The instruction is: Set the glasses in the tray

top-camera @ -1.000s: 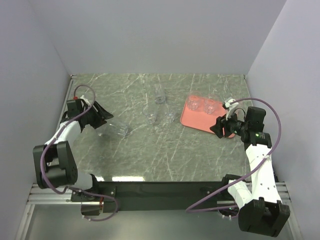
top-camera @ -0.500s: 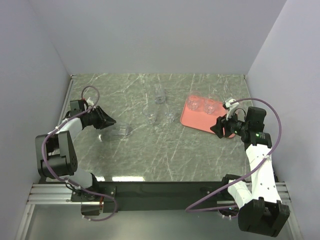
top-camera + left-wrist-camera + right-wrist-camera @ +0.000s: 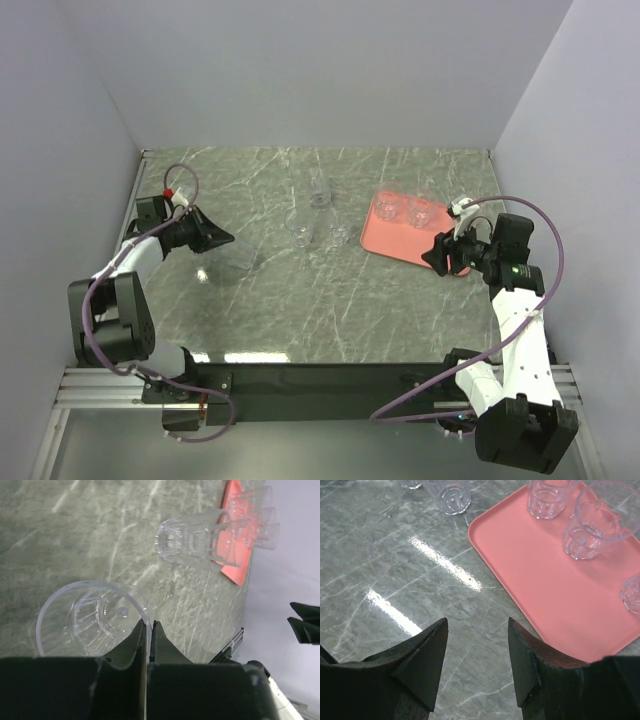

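Note:
My left gripper (image 3: 226, 241) (image 3: 149, 625) is shut on the rim of a clear glass (image 3: 238, 258) (image 3: 90, 616), one finger inside the mouth and one outside, at the left of the table. The glass's mouth faces the wrist camera. Three more glasses (image 3: 318, 190) (image 3: 300, 232) (image 3: 340, 235) stand mid-table, one of them (image 3: 192, 540) showing in the left wrist view. The salmon-pink tray (image 3: 400, 245) (image 3: 545, 570) lies at the right and holds glasses (image 3: 547, 497) (image 3: 595, 517) (image 3: 632, 592). My right gripper (image 3: 438, 252) (image 3: 477, 625) hangs open and empty over the tray's near edge.
Grey marble tabletop with white walls at the back and on both sides. Another glass (image 3: 451, 495) stands just left of the tray. The table's black front rail (image 3: 330, 375) runs between the two arm bases.
My left gripper moved in on the glass and went from open to shut on its rim. The right arm and the other glasses have not moved.

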Action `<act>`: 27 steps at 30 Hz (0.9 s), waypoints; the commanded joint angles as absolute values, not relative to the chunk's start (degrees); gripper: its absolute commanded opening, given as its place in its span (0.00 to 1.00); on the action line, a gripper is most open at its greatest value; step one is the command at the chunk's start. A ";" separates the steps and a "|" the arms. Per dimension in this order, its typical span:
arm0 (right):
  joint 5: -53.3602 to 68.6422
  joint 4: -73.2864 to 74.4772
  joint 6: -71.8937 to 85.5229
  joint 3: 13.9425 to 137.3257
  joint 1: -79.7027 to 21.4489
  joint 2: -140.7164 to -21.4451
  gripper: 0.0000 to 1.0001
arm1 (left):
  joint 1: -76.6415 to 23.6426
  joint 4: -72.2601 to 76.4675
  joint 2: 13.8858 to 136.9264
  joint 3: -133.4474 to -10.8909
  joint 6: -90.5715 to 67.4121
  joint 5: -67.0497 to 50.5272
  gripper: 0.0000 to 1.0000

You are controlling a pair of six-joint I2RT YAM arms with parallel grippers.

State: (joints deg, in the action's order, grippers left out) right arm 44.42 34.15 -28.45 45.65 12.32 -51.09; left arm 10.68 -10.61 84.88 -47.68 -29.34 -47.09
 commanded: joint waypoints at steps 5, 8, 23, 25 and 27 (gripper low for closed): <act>44.82 33.66 -29.18 46.05 13.09 -50.98 0.59 | 4.05 -10.46 74.37 -47.20 -23.82 -47.11 0.01; 45.00 33.57 -29.09 46.05 13.27 -51.06 0.59 | -1.55 -10.28 72.25 -46.76 -22.59 -45.44 0.01; 46.49 34.37 -29.27 46.32 13.54 -52.47 0.59 | -34.33 -0.35 63.02 -45.44 -8.80 -33.41 0.01; 46.41 34.28 -29.27 46.41 13.62 -52.47 0.59 | -37.25 1.49 63.98 -46.40 -5.38 -29.90 0.01; 46.41 34.19 -29.09 46.41 13.88 -52.30 0.59 | -40.86 1.58 65.47 -48.24 -3.18 -27.35 0.01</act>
